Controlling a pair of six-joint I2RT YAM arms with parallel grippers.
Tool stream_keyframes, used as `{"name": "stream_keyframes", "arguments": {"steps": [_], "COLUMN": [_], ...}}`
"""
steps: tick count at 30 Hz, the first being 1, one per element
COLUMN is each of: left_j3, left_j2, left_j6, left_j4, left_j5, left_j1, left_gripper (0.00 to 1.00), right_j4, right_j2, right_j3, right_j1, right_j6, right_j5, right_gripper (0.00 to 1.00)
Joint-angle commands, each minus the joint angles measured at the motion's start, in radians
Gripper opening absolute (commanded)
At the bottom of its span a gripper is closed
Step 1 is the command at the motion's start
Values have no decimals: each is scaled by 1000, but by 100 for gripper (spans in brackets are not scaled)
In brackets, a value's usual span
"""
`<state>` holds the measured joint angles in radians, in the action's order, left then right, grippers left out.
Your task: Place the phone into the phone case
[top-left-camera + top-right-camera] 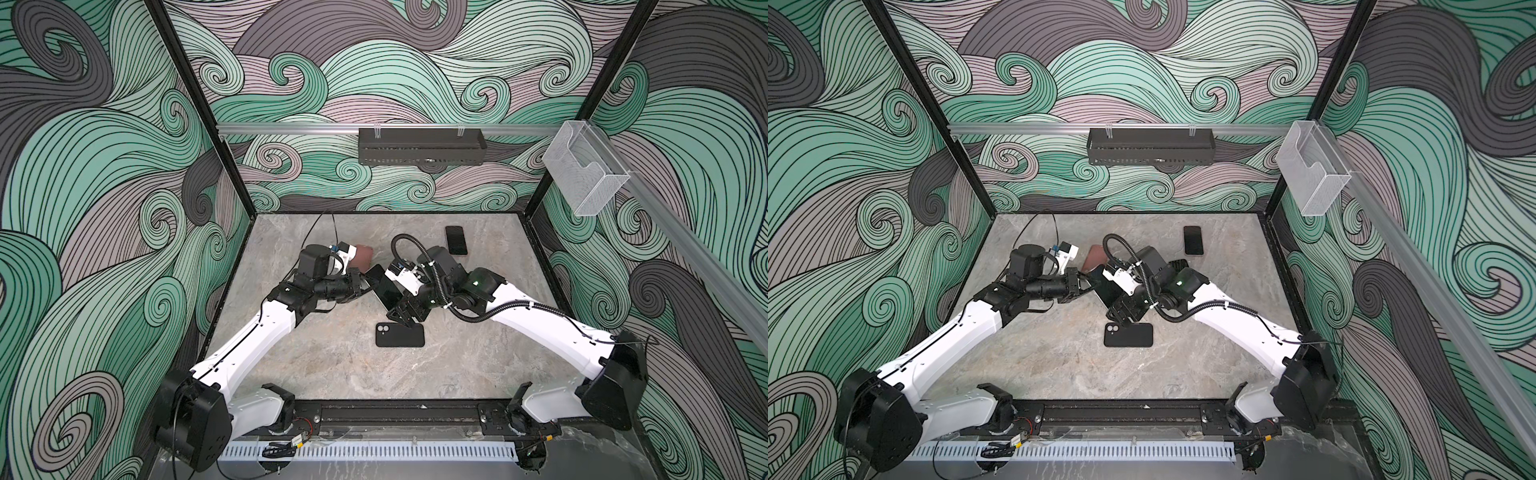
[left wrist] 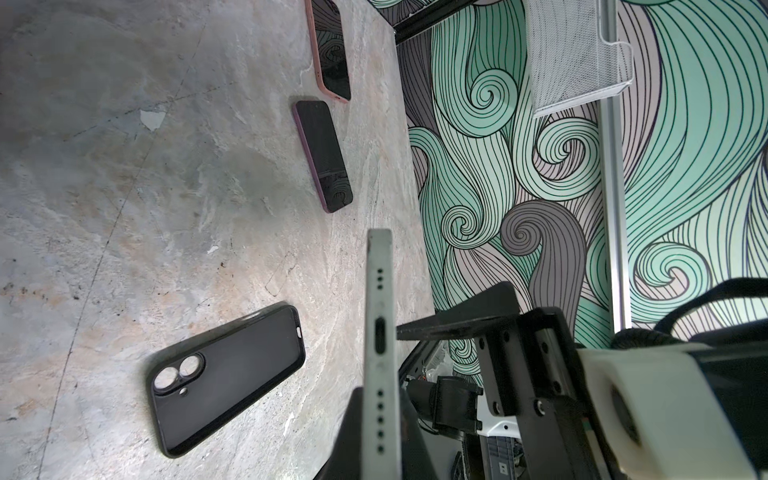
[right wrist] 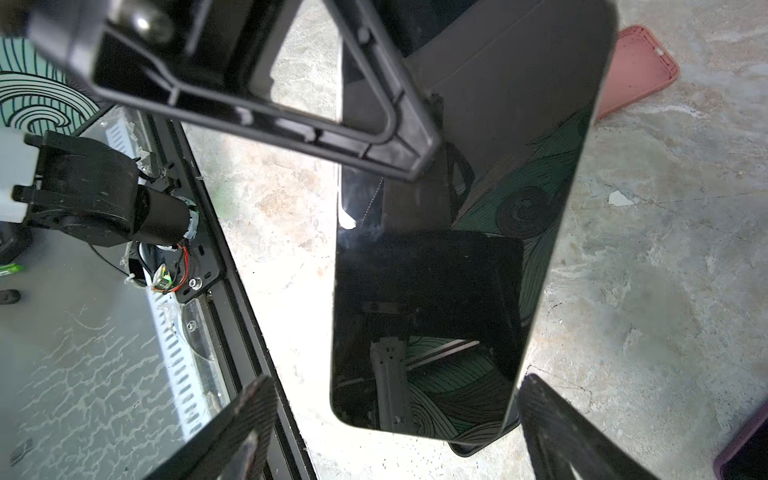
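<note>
The phone (image 1: 384, 291) (image 1: 1106, 289) hangs in the air between the two arms, dark screen tilted towards the right arm. My left gripper (image 1: 365, 286) (image 2: 380, 415) is shut on one end of it; the left wrist view shows its pale edge (image 2: 380, 332) clamped between the fingers (image 2: 349, 419). My right gripper (image 1: 404, 318) (image 3: 395, 384) is open, its fingertips (image 3: 257, 390) standing apart on either side of the phone's other end (image 3: 457, 270). The black phone case (image 1: 400, 335) (image 1: 1128, 335) (image 2: 228, 378) lies flat on the table just below and in front of the grippers.
A phone in a pinkish case (image 1: 456, 240) (image 2: 330, 50) lies at the back right. A phone in a purple case (image 2: 324, 156) lies partly under the right arm. A reddish case (image 1: 365, 257) (image 3: 636, 70) sits behind the grippers. A black tray (image 1: 422, 145) and a white mesh holder (image 1: 586, 170) hang on the walls.
</note>
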<state>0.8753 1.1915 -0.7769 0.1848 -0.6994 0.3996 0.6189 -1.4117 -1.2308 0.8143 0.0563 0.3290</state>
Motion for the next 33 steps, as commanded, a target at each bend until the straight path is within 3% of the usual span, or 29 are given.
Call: {"name": "stream_keyframes", "arguments": {"steps": [1, 9, 13, 21, 26, 33], "left_j3": [55, 176, 169, 211, 257, 323], "left_j2": [14, 33, -8, -77, -39, 17], "left_j6": [78, 388, 482, 646, 721, 799], "left_j4": [15, 335, 363, 491, 585, 668], "left_j5": [-99, -178, -264, -274, -347, -344], "left_j1": [-5, 11, 33, 116, 173, 243], "left_gripper": [0, 0, 0, 0, 0, 0], "right_j4": [33, 103, 166, 236, 250, 277], "right_j2": [38, 149, 161, 101, 64, 56], "right_j3": [-6, -4, -26, -100, -132, -125], "right_j1": [-9, -178, -226, -230, -230, -228], "right_j6": [22, 38, 70, 128, 145, 166], "right_j5": [52, 265, 359, 546, 637, 731], "right_gripper": [91, 76, 68, 61, 59, 48]}}
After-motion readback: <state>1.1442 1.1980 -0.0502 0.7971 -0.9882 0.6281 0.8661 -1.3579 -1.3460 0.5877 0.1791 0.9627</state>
